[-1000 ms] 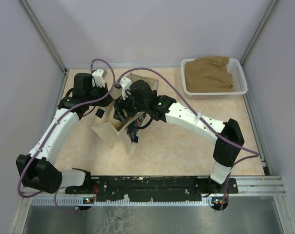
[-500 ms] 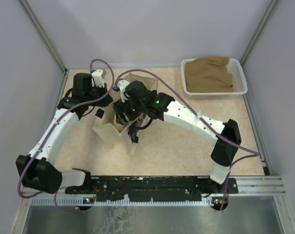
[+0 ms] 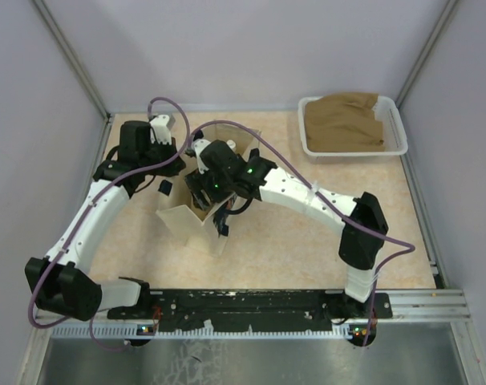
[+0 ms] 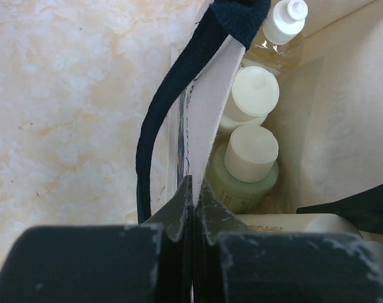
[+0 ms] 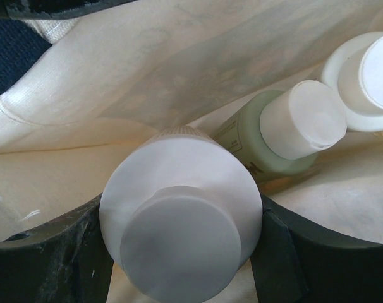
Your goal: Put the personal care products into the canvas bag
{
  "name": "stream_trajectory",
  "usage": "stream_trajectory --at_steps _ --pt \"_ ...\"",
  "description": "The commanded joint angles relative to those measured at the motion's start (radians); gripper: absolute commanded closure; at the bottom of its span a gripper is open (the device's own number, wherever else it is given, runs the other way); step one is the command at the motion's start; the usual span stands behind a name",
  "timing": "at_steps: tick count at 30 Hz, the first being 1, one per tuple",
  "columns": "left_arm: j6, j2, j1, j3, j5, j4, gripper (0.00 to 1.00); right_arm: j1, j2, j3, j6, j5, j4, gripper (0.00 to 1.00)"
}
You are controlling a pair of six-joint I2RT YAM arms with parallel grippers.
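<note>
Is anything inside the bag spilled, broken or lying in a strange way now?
Nothing stands out. The amber bottle, cream bottle and green bottle in the canvas bag all have their caps on, and no liquid shows on the fabric. The left gripper pinches the bag's wall; the right gripper holds a white bottle.
</note>
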Motion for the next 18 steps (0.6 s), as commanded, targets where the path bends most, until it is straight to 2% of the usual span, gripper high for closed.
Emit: stream_trajectory --at_steps 1,5,6,12,14,16,17,18 --pt "0.008 -0.046 0.007 0.058 0.004 0.017 1.0 0.008 -0.004 0.057 -0.008 -0.028 0.027 1.0" --pt "0.006 -0.042 0.007 0.061 0.009 0.021 1.0 0.025 0.054 0.129 -0.024 0.068 -0.092 0.99" --pt "0.005 -0.041 0.007 0.061 0.008 0.021 1.0 0.025 0.06 0.134 -0.023 0.08 -0.098 0.94" --pt "0.008 -0.038 0.007 0.063 0.006 0.019 1.0 0.027 0.037 0.113 -0.012 0.076 -0.056 0.46" --pt "0.007 -0.037 0.007 0.062 0.004 0.02 1.0 0.027 0.014 0.109 -0.011 0.082 -0.046 0.25" --pt "0.007 -0.036 0.007 0.063 0.001 0.02 1.0 0.027 -0.009 0.1 -0.011 0.095 -0.042 0.1" --pt "0.008 -0.035 0.007 0.063 0.001 0.022 1.0 0.027 -0.021 0.095 -0.01 0.106 -0.04 0.02" --pt "0.007 -0.035 0.007 0.064 -0.001 0.022 1.0 0.027 -0.036 0.086 -0.008 0.119 -0.037 0.01"
